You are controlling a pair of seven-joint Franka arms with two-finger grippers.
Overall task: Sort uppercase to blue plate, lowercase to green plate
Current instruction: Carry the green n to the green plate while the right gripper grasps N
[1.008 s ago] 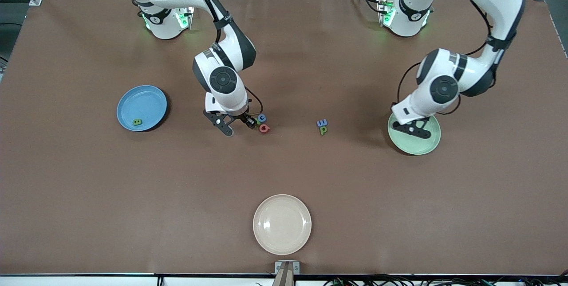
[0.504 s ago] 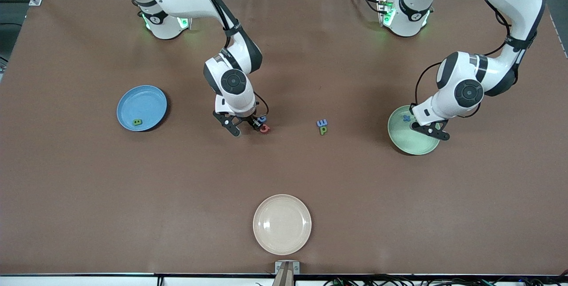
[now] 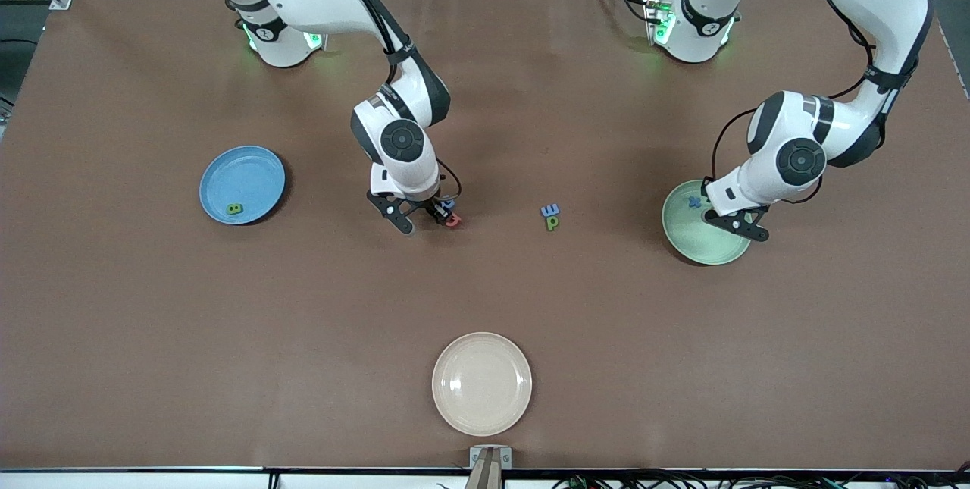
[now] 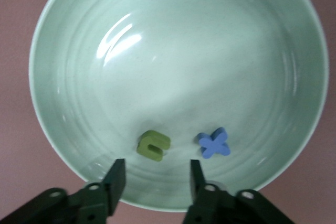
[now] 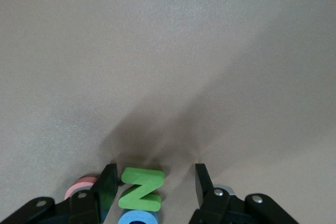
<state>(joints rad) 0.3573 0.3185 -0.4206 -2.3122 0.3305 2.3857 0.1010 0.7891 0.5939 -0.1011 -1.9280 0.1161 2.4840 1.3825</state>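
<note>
Since a second ago the left tool (image 3: 736,227) has shifted toward the left arm's end of the green plate (image 3: 693,240), uncovering a blue x (image 3: 694,202) on it, and the right tool (image 3: 421,217) has drawn in over the letter cluster. The left tool now hangs over the green plate with its jaws spread and empty; the left wrist view shows the blue x (image 4: 214,143) and an olive-green n (image 4: 153,146) lying side by side, apart, inside the plate. The right tool is low at the worktop (image 3: 485,284), jaws spread around a green N (image 5: 140,189), not yet pinching it; a blue G (image 5: 137,218) touches the N and a pinkish-red Q (image 3: 452,220) sits just beside them. A green B (image 3: 235,209) lies in the blue plate (image 3: 258,170) toward the right arm's end. Between the two tools, a blue m-shaped piece (image 3: 550,210) touches a green p (image 3: 553,223). A cream-white plate (image 3: 482,383) sits nearest the front camera.
</note>
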